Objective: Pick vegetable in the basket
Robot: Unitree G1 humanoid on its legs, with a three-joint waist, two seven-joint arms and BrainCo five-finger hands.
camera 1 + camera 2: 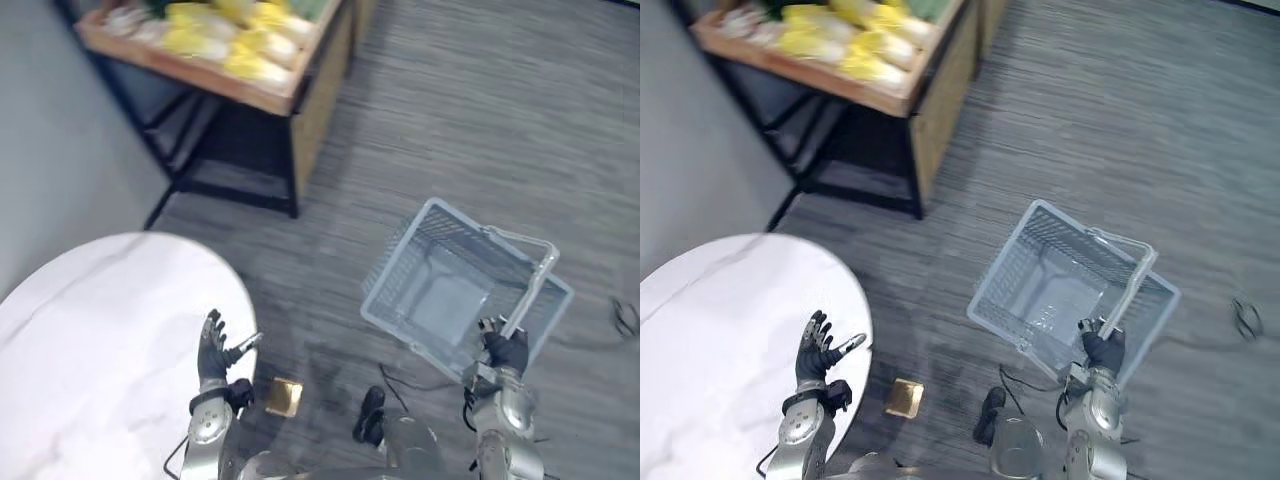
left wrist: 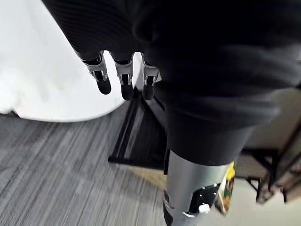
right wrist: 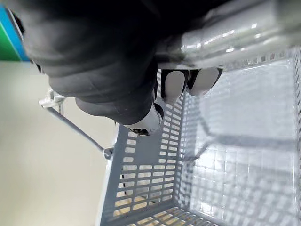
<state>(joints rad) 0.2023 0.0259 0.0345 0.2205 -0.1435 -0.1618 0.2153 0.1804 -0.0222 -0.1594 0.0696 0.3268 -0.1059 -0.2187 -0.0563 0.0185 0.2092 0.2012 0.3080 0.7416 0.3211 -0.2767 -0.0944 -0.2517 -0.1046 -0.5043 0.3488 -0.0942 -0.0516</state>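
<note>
While the left hand [image 1: 213, 350] hangs released by the white desk [image 1: 90, 320], the right hand [image 1: 507, 352] grasps the basket's handle [image 1: 535, 288].
Yellow-green vegetables [image 1: 225, 35], perhaps cabbages, lie in a wooden crate [image 1: 262, 97] at far left, well apart from the tilted grey mesh basket [image 1: 396, 266]; a brown block [image 1: 284, 396] lies on the floor [image 1: 450, 120] between.

Open floor [image 1: 300, 290] between table [image 1: 90, 330] and basket [image 1: 397, 256]

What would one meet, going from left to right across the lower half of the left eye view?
White round table → left hand, open → small golden-brown square object on the floor → grey plastic basket.
</note>
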